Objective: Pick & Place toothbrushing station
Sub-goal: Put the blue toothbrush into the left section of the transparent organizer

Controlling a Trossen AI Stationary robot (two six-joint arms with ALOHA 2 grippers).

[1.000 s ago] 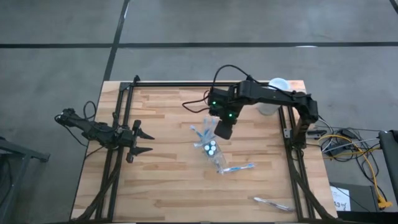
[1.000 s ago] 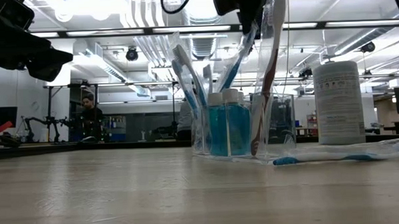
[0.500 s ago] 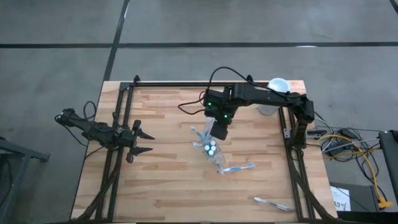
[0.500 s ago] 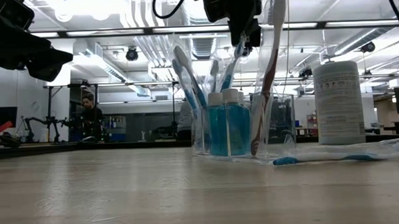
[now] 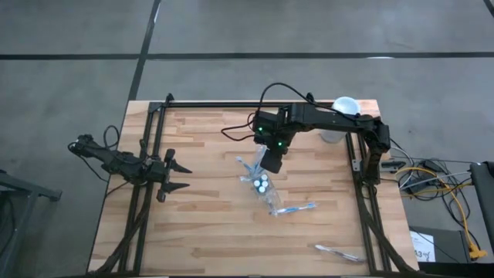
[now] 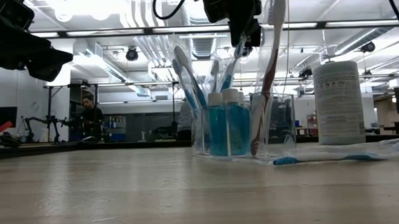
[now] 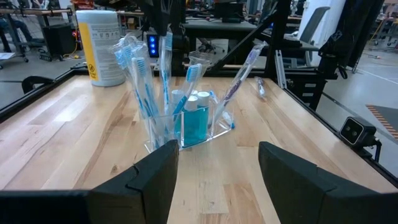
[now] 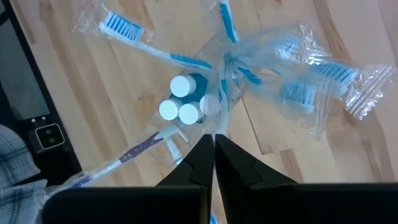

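Observation:
The toothbrushing station (image 5: 262, 185) is a clear holder (image 7: 186, 127) standing on the table's middle. Several blue-and-white toothbrushes lean in it beside four blue white-capped tubes (image 8: 181, 102). My right gripper (image 5: 271, 160) hangs just above the holder, pointing steeply down, shut on the top of one wrapped blue toothbrush (image 6: 230, 68) whose lower part reaches in among the others. My left gripper (image 7: 217, 168) waits open near the table's left edge (image 5: 171, 176), facing the station, with nothing between its fingers. My right gripper pinches the upper end (image 6: 237, 52) of the blue toothbrush between its two shut fingers. It comes from above, slanting down. The brush hangs nearly upright below the fingers, tilted a little, its lower part down in the holder among the other brushes. Its foot is hidden by the tubes.
A tall white cylinder (image 5: 344, 109) stands at the far right corner. One wrapped toothbrush (image 5: 296, 208) lies flat on the table just near-right of the holder, another (image 5: 338, 252) near the right front corner. Bare wood lies between the holder and the left arm.
My right gripper has shifted slightly toward the table's left and a little down with the brush's top, then kept still. The held brush now stands steeper in the holder.

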